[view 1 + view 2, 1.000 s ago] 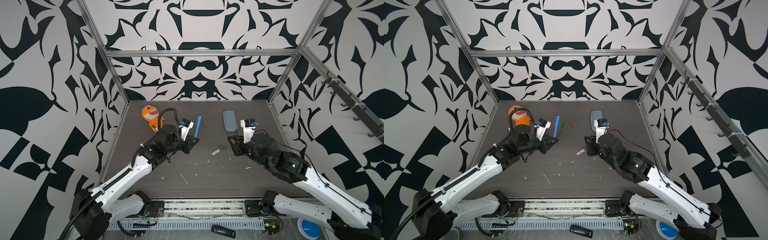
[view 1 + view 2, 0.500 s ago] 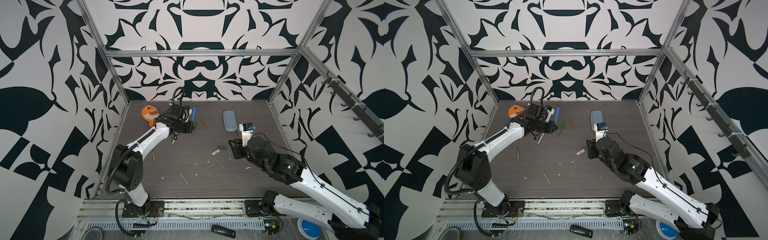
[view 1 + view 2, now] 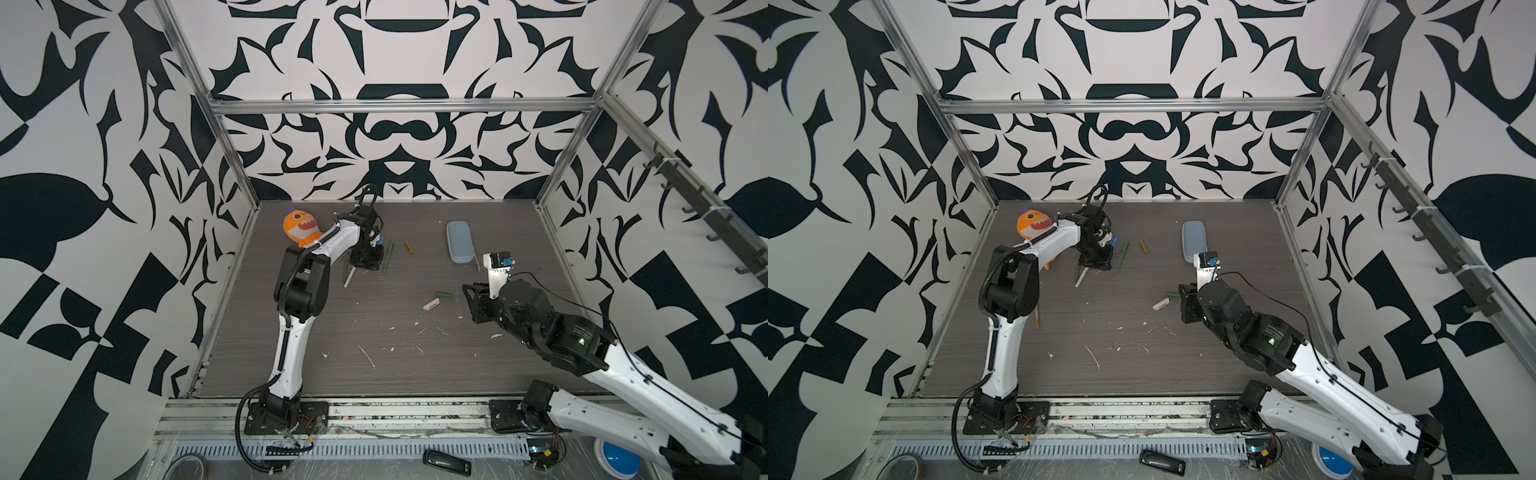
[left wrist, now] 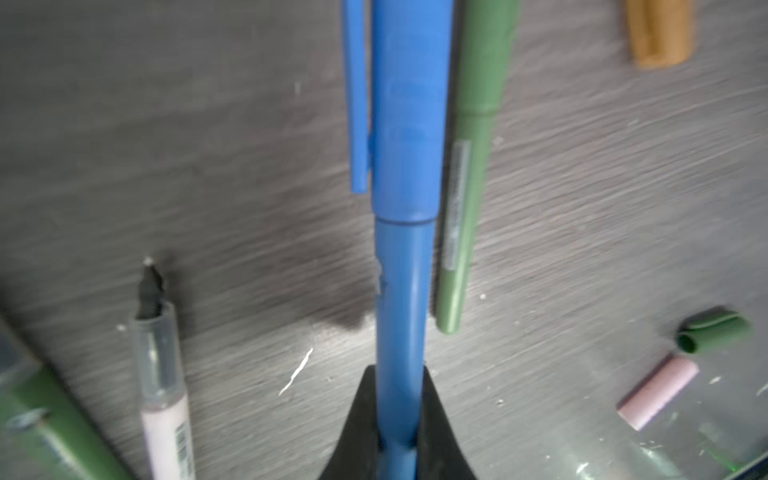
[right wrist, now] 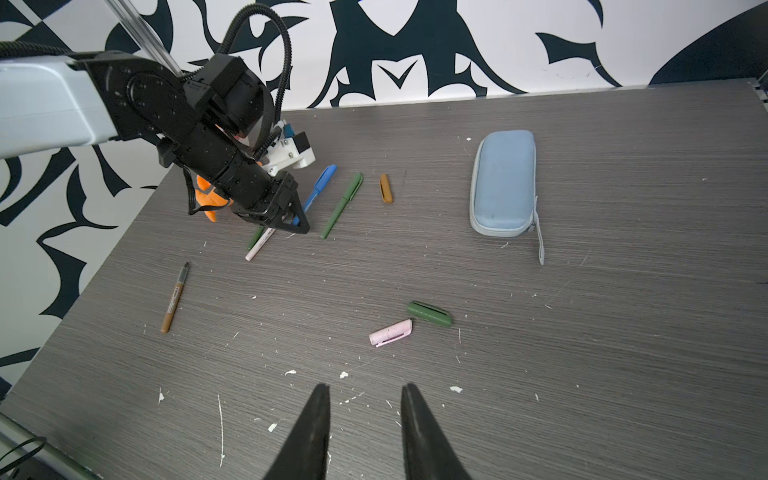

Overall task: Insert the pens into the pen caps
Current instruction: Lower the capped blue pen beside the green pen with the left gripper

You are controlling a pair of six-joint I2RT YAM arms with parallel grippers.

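We judge the job two fifths done. The dark grey wood-grain tabletop carries everything. The pale blue oblong zip case is the only container. It lies shut toward the back right, well apart from the pens. We cannot tell what, if anything, is inside it, and no pen or cap rests on it. An orange plush toy sits at the back left.

The left gripper is clamped on the barrel of the blue plastic pen, whose blue clip cap is already seated. The pen is low over the table at the back left, and we cannot tell whether it touches the surface. Just beside it lies the capped dark green pen.

Three pens remain, by our reckoning. The white-pink pen lies bare-tipped just beside the left gripper. The second dark green pen lies next to it, its tip unclear to us. The orange-brown pen lies alone nearer the left edge, with its dark tip exposed.

The stubby orange-brown cap lies near the capped dark green pen. The loose green cap and the pale pink cap lie just beside each other mid-table. They are the things nearest the right gripper, whose jaws stand apart with nothing between them. Small white flecks are scattered across the table.
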